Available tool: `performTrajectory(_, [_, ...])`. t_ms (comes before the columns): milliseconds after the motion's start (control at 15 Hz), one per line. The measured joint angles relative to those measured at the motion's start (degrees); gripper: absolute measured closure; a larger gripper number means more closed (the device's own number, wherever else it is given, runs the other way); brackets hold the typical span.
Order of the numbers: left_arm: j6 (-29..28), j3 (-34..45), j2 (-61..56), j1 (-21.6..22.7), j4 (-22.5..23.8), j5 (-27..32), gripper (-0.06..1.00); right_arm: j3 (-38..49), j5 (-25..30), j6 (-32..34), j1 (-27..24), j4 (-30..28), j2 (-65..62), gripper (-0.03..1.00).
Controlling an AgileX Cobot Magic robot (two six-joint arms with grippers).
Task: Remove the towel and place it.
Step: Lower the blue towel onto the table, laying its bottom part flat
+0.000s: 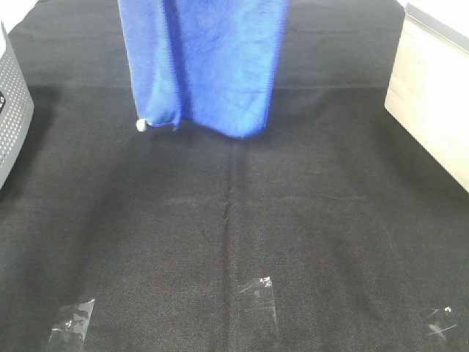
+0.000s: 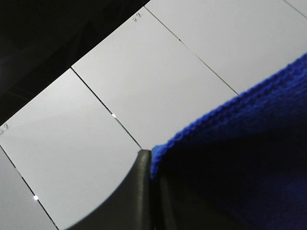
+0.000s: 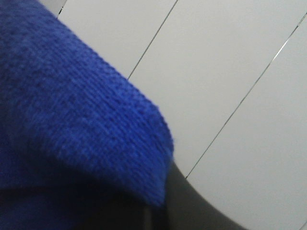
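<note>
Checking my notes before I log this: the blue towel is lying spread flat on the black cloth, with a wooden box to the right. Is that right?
Not quite. The towel is not spread flat; it hangs in folds from above the frame, as the exterior high view shows. The black cloth and the wooden box on the right are correct.

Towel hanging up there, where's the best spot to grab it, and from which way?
Grab its stitched edge near the corners, probably from the side. The towel hangs limp over the black cloth, so two spread grips keep it open. The left gripper and right gripper pinch it there.
</note>
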Motion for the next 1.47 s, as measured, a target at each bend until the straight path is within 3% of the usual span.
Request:
performTrajectory(333, [0.06,-0.63,4.93,0.69,-0.46,-5.27,0.94,0.0,-9.57,0.0,-2.75,-0.06,4.07,0.96])
performTrajectory(600, [0.17,-9.91,13.01,1.72,-0.46,-6.59,0.94,-1.38,-21.54,-0.06,-3.78,1.15,8.88,0.96])
performTrajectory(933, [0.17,-25.67,24.35,2.23,-0.23,-5.44,0.94,-10.08,-22.57,-0.17,-6.19,3.15,16.67,0.96])
performTrajectory(1467, [0.17,-26.47,26.41,3.04,-0.17,-4.98,0.94,-10.66,-23.61,2.92,-6.93,3.67,18.05,0.96])
